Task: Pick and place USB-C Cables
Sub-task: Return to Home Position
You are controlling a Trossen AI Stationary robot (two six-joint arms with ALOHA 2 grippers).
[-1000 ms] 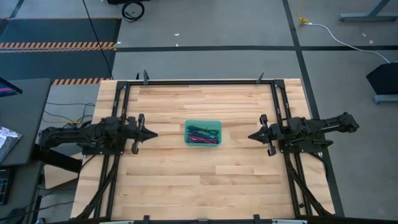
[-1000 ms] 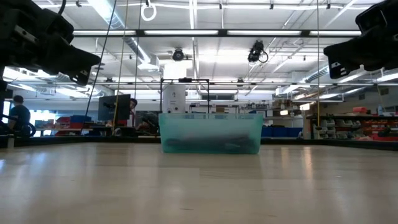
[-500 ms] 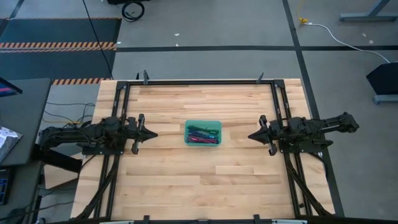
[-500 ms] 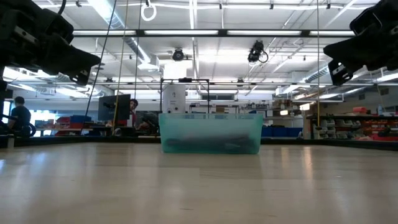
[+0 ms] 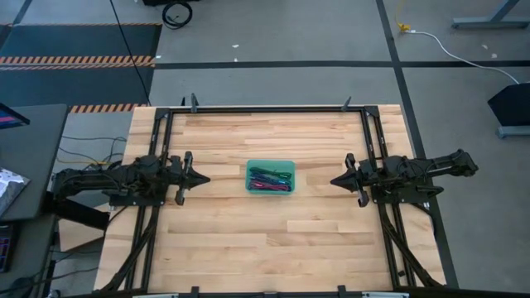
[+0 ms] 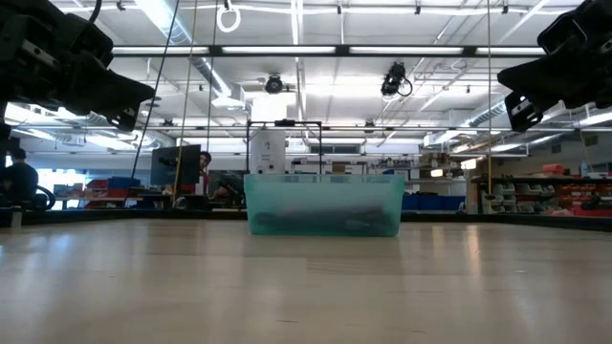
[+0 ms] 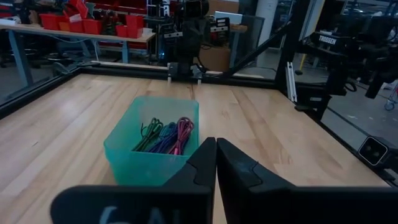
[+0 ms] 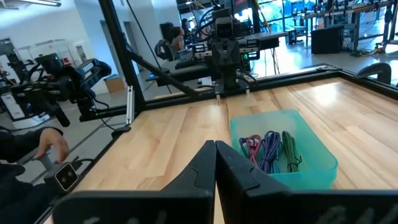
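The USB-C cables lie bundled together inside a teal-green tray at the table's middle; green, purple-blue and magenta coils show in the left wrist view and again as cables in the right wrist view. My left gripper hovers shut left of the tray, well above the table. My right gripper hovers shut right of the tray, fingertips pointing at it. Neither touches anything.
The tray stands on the bare wooden tabletop, framed by a black metal rail. Both arms stay over the table's left and right edges. A person's hand shows beyond the table in the right wrist view.
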